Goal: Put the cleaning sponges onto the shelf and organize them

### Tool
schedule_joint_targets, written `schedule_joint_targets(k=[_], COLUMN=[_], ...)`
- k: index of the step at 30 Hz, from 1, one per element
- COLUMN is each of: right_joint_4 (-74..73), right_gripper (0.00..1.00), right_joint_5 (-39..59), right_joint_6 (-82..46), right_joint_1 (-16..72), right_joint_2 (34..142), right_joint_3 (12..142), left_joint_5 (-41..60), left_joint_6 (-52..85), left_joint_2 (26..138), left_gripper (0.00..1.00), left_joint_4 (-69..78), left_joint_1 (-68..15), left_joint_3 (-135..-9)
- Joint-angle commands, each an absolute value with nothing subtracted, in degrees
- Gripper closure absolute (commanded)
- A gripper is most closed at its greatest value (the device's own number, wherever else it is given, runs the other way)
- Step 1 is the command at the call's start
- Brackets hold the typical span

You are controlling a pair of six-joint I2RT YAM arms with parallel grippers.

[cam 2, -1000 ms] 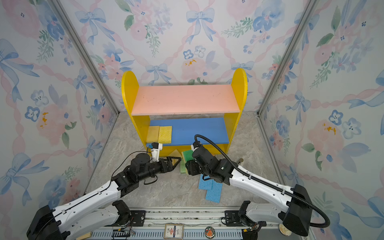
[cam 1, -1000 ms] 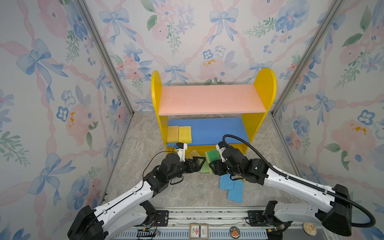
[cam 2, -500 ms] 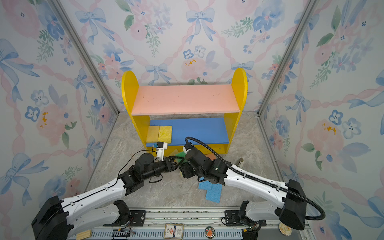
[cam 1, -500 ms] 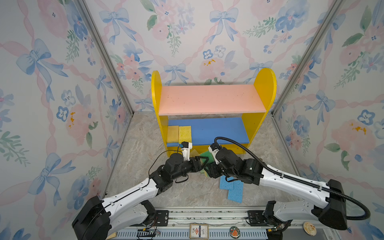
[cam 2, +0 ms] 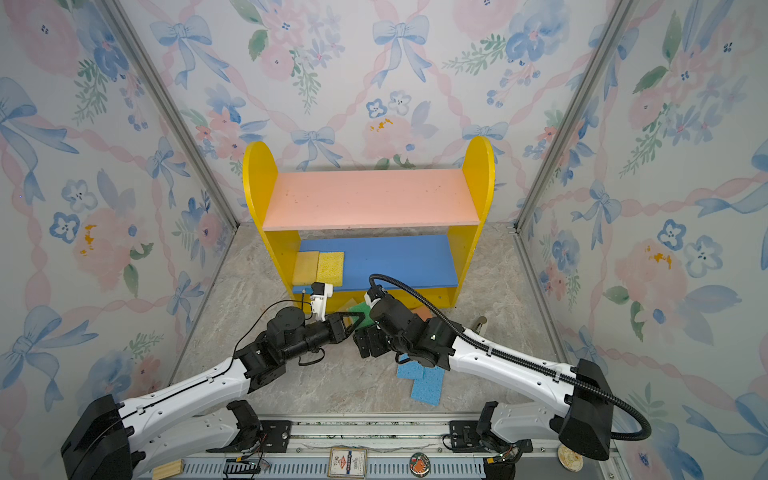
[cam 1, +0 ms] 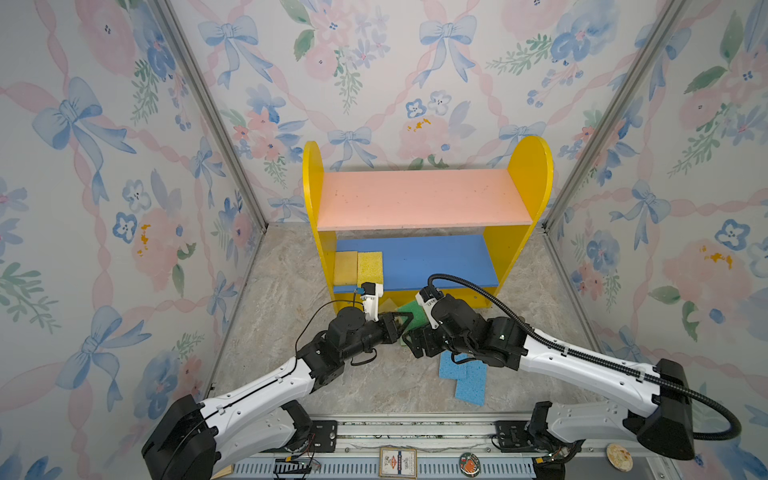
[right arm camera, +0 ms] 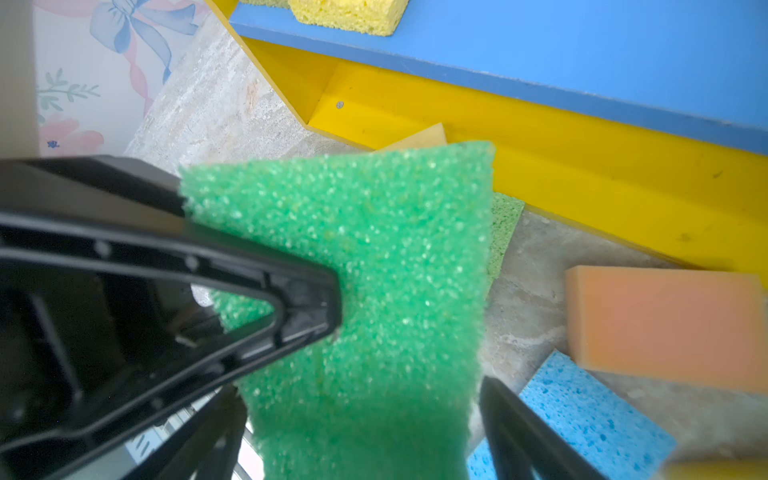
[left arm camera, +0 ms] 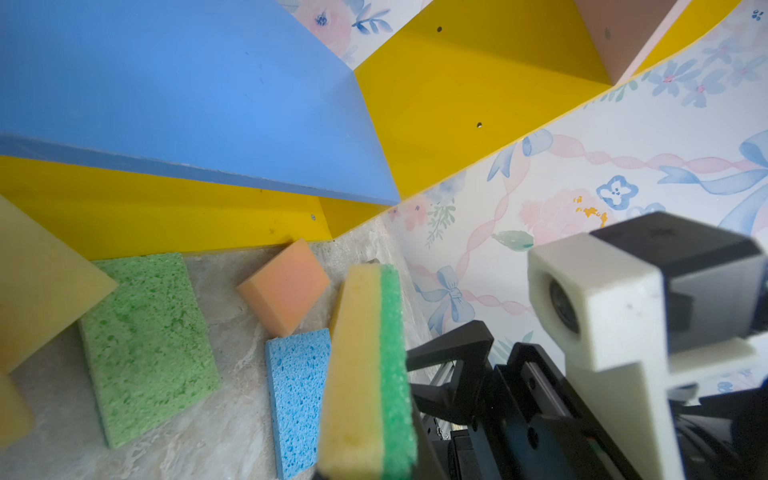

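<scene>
Dark green sponge sits pinched in left fingers, arm stretched low.

Place: a robot test booth, staged rather than lived in.
Walls: flat panels printed with bows and flowers, joined at the corners by bare aluminium posts.
Worktop: a marble-look sheet, boxed in by the panels.
Front edge: a metal rail carries the left arm and right arm.
Prop: a toy-coloured shelf stands at the back edge.
</scene>
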State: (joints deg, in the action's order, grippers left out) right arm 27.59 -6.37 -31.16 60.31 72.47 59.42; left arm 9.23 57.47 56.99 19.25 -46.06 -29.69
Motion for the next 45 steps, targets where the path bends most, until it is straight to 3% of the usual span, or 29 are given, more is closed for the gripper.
schedule_joint_targets(k=[1, 6, 10, 16, 22, 29, 38, 45], right_joint_4=[30.51, 28.8, 21.57, 7.32, -4.1, -7.11, -8.62, -5.6], right_gripper=[0.02, 0.03, 0.03, 0.0, 0.09, 0.19, 0.52, 0.53], right_joint_5=[-2.29, 14.81, 30.92, 40.88, 45.09, 45.09, 45.01, 43.85], right_joint_6=[-28.77, -28.43, -34.09, -44.14, -51.05, -52.46, -53.09, -51.77], right_joint_1=[58.6, 51.52, 44.8, 41.69, 41.72, 42.64, 44.84, 44.76], right_joint_2=[68.9, 62.33, 59.16, 57.71, 58.98, 60.1, 61.89, 60.65], right_joint_3=[60.71, 57.54, 52.3, 46.29, 42.86, 42.71, 42.53, 42.45], left_joint_5=[8.31, 12.77, 23.96, 37.51, 40.5, 40.98, 40.61, 40.87], left_joint_6=[55.37, 53.83, 57.1, 59.68, 60.89, 63.76, 64.42, 64.6], left_joint_2=[54.23, 50.02, 47.71, 48.9, 48.23, 47.66, 46.99, 46.28], left_gripper=[0.86, 0.86, 0.86, 0.86, 0.86, 0.86, 0.86, 0.87], left_joint_4=[16.77, 14.08, 20.07, 24.4, 25.89, 29.24, 29.75, 29.77], left_joint_1=[-45.17, -40.04, -32.69, -28.81, -28.74, -28.74, -28.5, -26.71], left_joint_3=[-29.5, -28.38, -25.5, -27.36, -28.84, -27.23, -26.75, -25.89])
